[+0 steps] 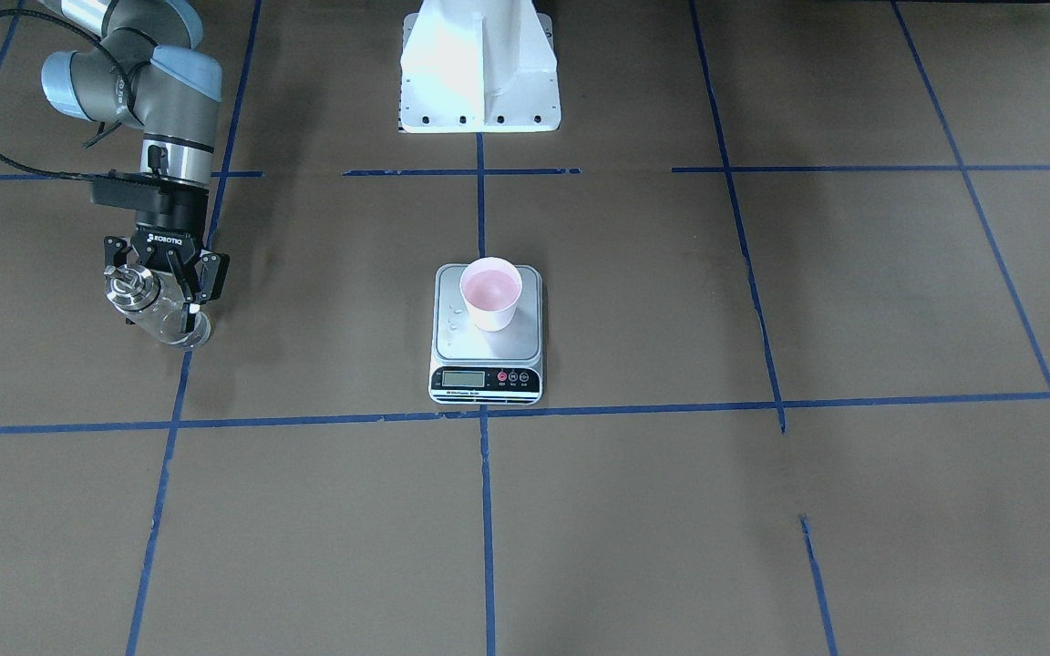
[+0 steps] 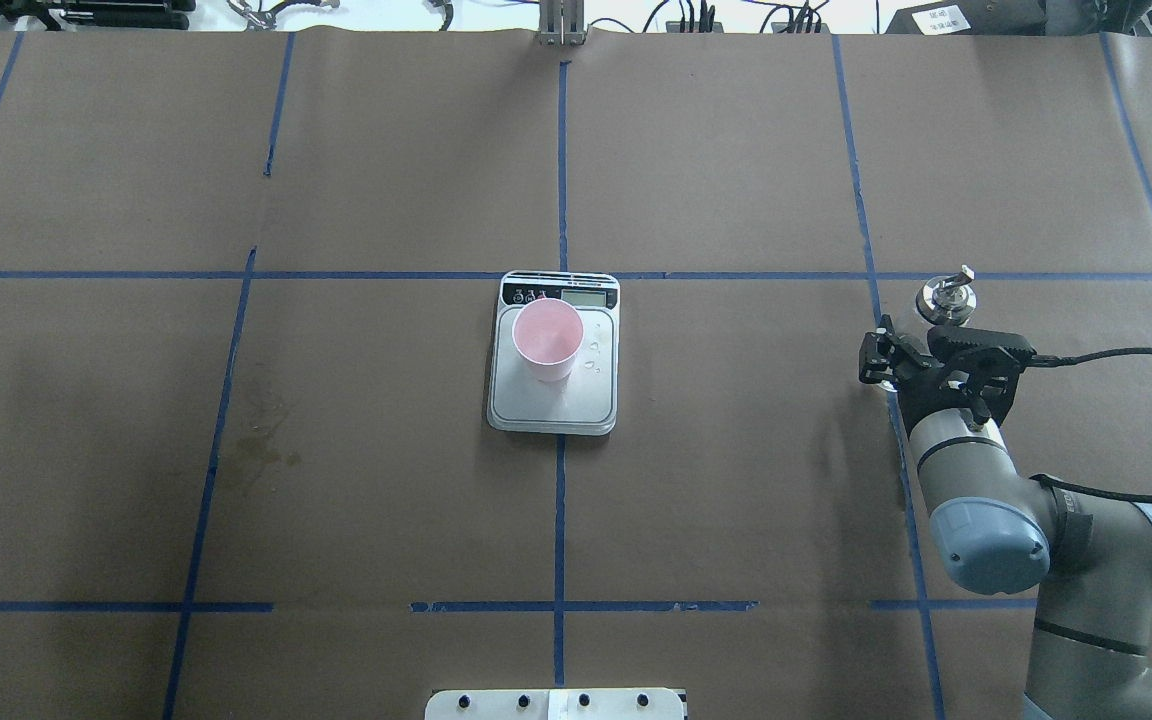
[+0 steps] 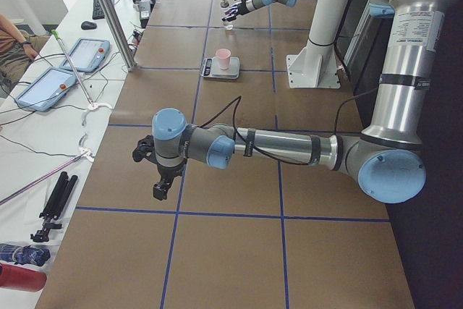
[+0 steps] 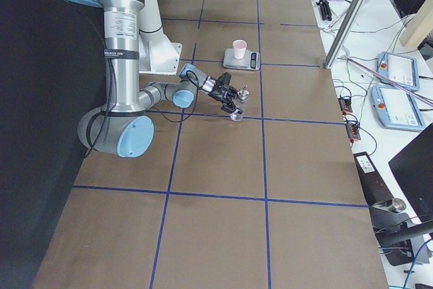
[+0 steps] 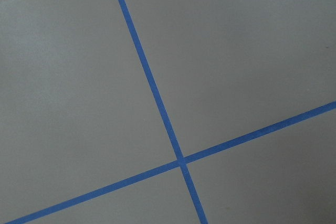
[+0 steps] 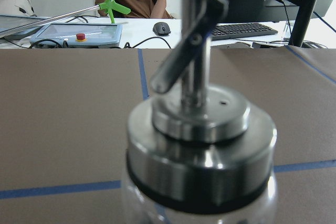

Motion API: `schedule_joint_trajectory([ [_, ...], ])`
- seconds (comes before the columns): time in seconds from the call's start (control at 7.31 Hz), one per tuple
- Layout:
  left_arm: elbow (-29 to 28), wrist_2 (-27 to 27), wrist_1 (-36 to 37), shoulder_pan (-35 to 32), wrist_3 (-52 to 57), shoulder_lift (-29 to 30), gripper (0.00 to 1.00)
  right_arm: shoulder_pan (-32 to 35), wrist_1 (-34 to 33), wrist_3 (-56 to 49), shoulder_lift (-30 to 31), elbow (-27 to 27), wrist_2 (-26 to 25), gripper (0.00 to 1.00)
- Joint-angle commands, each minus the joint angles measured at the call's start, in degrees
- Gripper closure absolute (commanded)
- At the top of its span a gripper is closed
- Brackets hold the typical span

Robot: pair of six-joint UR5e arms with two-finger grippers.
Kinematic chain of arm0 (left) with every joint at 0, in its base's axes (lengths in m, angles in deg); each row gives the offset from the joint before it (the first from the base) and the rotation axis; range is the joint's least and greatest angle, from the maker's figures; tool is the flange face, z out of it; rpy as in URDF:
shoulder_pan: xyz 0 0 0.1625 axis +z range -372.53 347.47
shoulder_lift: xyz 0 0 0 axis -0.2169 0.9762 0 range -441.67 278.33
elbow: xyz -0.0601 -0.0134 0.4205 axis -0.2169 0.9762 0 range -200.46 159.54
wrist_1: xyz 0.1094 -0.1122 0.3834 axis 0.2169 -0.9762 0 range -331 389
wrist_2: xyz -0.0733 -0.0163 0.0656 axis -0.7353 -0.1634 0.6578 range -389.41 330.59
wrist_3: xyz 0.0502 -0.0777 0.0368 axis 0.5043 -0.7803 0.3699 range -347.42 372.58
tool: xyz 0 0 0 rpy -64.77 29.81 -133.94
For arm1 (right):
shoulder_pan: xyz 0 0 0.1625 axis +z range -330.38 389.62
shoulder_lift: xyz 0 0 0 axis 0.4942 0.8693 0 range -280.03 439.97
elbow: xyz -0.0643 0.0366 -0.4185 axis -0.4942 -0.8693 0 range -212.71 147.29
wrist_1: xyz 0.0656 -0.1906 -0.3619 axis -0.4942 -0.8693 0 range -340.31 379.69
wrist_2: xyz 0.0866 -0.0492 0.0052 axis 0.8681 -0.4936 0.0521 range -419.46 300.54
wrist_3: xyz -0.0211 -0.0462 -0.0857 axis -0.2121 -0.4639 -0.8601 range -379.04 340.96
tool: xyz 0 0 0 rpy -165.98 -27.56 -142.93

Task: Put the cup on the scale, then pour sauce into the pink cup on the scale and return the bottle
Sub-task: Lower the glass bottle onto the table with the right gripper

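Bright, even light from above, soft faint shadows on the brown table [image 1: 762, 547], white robot base [image 1: 479, 68] blown out by glare in the front view, bottle [image 6: 199, 150] blurred close against the right wrist lens, background behind it sharper, side views slightly bowed at the edges.
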Motion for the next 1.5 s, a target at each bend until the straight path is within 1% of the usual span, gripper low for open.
schedule_joint_trajectory([
  [0.0,0.0,0.1,0.0,0.0,0.0,0.0,0.0,0.0,0.0,0.0,-0.1,-0.3,0.2,0.79],
  [0.14,0.0,0.1,0.0,0.1,0.0,0.0,0.0,0.1,0.2,0.4,0.0,-0.2,0.1,0.01],
  [0.55,0.1,0.1,0.1,0.1,0.0,0.6,0.0,0.2,0.2,0.1,0.1,0.2,0.2,0.0],
  [0.96,0.2,0.1,0.7,0.1,0.0,1.0,0.0,0.2,0.2,0.2,0.3,2.8,0.8,0.0],
  [1.23,0.2,0.1,0.7,0.1,0.0,1.0,0.0,-1.5,0.3,0.7,2.7,4.1,0.8,0.0],
  [1.37,0.2,0.1,0.7,0.1,0.0,1.0,0.0,-2.9,0.2,0.7,4.3,6.4,1.3,0.0],
])
